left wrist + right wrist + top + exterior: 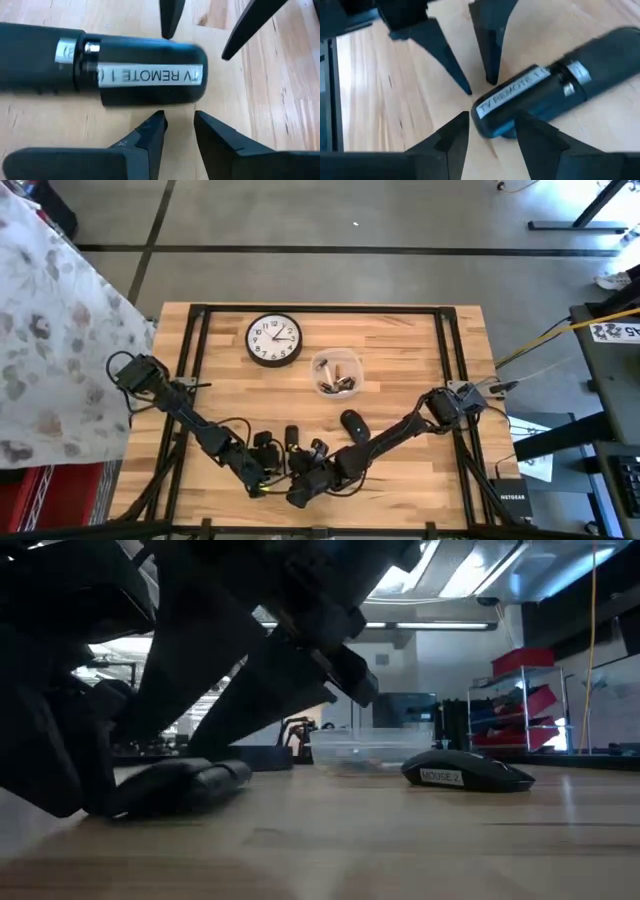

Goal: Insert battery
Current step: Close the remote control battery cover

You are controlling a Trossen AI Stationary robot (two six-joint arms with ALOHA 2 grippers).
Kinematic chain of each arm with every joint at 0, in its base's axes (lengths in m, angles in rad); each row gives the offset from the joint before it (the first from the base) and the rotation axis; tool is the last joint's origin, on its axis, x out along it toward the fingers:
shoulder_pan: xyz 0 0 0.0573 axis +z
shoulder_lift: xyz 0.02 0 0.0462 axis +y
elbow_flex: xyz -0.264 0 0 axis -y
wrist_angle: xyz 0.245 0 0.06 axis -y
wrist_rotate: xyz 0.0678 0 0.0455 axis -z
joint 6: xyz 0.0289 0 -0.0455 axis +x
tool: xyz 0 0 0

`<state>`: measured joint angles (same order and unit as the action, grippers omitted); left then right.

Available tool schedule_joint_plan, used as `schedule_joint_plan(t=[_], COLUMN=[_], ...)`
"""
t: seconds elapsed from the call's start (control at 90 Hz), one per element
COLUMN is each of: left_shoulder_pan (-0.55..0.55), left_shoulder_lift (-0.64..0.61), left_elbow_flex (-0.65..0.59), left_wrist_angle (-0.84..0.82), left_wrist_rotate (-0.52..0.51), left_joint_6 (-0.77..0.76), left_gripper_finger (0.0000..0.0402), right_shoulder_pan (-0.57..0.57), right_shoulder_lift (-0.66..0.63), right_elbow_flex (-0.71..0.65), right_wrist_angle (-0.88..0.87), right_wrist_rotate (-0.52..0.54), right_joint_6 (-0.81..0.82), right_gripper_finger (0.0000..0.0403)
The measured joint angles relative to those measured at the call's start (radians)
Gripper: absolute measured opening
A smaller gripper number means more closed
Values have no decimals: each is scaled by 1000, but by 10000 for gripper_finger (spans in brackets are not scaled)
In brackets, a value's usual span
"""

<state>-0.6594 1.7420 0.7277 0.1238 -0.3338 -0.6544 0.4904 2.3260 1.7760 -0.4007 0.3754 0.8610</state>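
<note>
Plainly, remote labelled "TV REMOTE 1", mouse labelled "MOUSE 2"

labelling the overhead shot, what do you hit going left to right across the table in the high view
left gripper → wall clock → TV remote → right gripper → clear container of batteries → black computer mouse
</note>
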Motion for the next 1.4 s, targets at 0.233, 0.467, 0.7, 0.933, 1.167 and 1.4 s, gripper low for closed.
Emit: schedule_joint_plan(t=[0.233,0.467,0.7,0.933,1.167,1.4], left_shoulder_pan=[7,43,47,45,45,47], left_shoulder_lift=[0,0,0,0,0,0], left_elbow_flex=[0,0,15,33,34,34], left_wrist_angle=[-1,0,-7,-11,-9,-8], left_wrist_rotate=[-17,-18,-22,-12,-11,-23], left_joint_6=[30,64,79,80,86,94], left_gripper_finger=[95,95,95,95,95,95], right_shoulder_pan=[0,0,0,0,2,-11], right_shoulder_lift=[0,0,0,0,0,0], right_elbow_flex=[0,0,0,0,65,92], right_wrist_angle=[-84,-102,-123,-140,-234,-239], right_wrist_rotate=[-2,-20,-21,-45,-54,40], right_joint_6=[28,30,30,32,24,-31], right_gripper_finger=[147,147,147,147,147,147])
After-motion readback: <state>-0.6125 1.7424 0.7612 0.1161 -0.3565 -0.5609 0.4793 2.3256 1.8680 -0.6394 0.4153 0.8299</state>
